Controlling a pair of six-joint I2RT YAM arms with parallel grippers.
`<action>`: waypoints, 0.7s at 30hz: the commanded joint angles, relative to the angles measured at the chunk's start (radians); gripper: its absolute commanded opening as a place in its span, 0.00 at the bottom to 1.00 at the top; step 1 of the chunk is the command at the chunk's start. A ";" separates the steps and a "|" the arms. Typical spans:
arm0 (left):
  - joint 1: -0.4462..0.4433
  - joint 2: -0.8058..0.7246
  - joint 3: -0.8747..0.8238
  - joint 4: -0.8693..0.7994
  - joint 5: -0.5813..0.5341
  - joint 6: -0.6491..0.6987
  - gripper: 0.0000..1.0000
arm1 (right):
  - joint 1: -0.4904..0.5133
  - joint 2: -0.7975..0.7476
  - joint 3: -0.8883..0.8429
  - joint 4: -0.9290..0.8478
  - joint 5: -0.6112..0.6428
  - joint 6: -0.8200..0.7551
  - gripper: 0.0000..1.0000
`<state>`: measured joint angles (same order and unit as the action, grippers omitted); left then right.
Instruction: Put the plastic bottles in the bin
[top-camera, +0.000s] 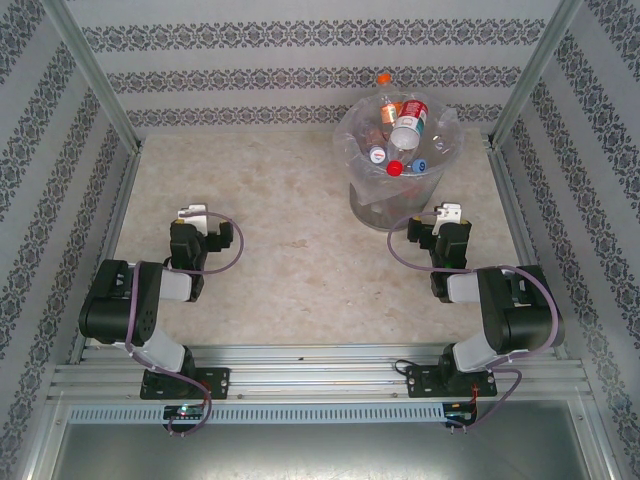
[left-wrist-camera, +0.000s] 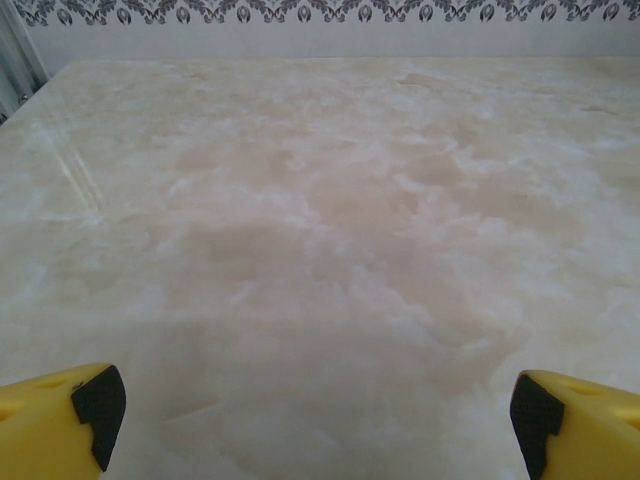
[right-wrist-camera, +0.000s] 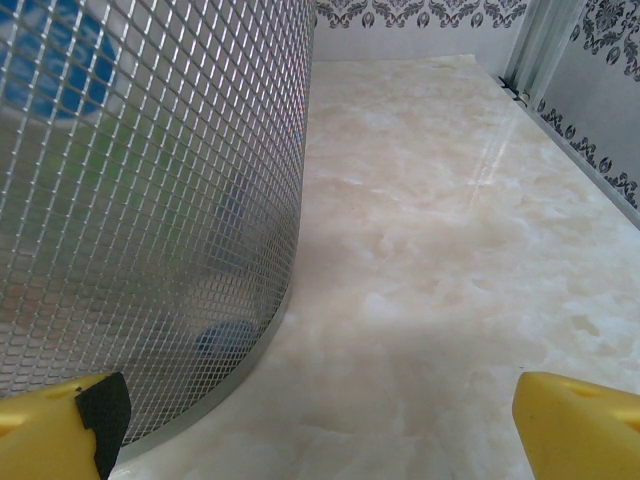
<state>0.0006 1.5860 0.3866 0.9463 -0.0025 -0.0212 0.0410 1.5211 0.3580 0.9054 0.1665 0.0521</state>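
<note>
The bin (top-camera: 372, 205), a round grey mesh bucket with a crinkly clear liner, stands at the back right of the table. Several plastic bottles (top-camera: 405, 128) with red, orange and blue caps are piled inside it, some sticking above the rim. My right gripper (top-camera: 449, 214) is open just to the right of the bin's base with nothing between its fingers; the mesh wall (right-wrist-camera: 150, 200) is close on the left in the right wrist view. My left gripper (top-camera: 192, 214) is open over bare table on the left, holding nothing, its yellow fingertips (left-wrist-camera: 60, 425) wide apart.
The marble-patterned tabletop (top-camera: 280, 260) is enclosed by patterned walls and aluminium posts (top-camera: 95, 75) at the back corners. An aluminium rail (top-camera: 320, 370) runs along the near edge by the arm bases.
</note>
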 joint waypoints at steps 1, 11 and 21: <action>0.011 0.000 0.001 -0.016 0.019 0.013 1.00 | -0.010 -0.011 0.013 0.012 -0.021 -0.006 0.98; 0.011 0.000 0.001 -0.015 0.020 0.013 1.00 | -0.009 -0.011 0.013 0.012 -0.022 -0.006 0.98; 0.010 0.000 0.001 -0.016 0.019 0.014 1.00 | -0.012 -0.012 0.012 0.015 -0.085 -0.025 0.98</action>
<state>0.0006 1.5860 0.3866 0.9386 0.0006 -0.0212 0.0410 1.5211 0.3580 0.9054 0.1566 0.0509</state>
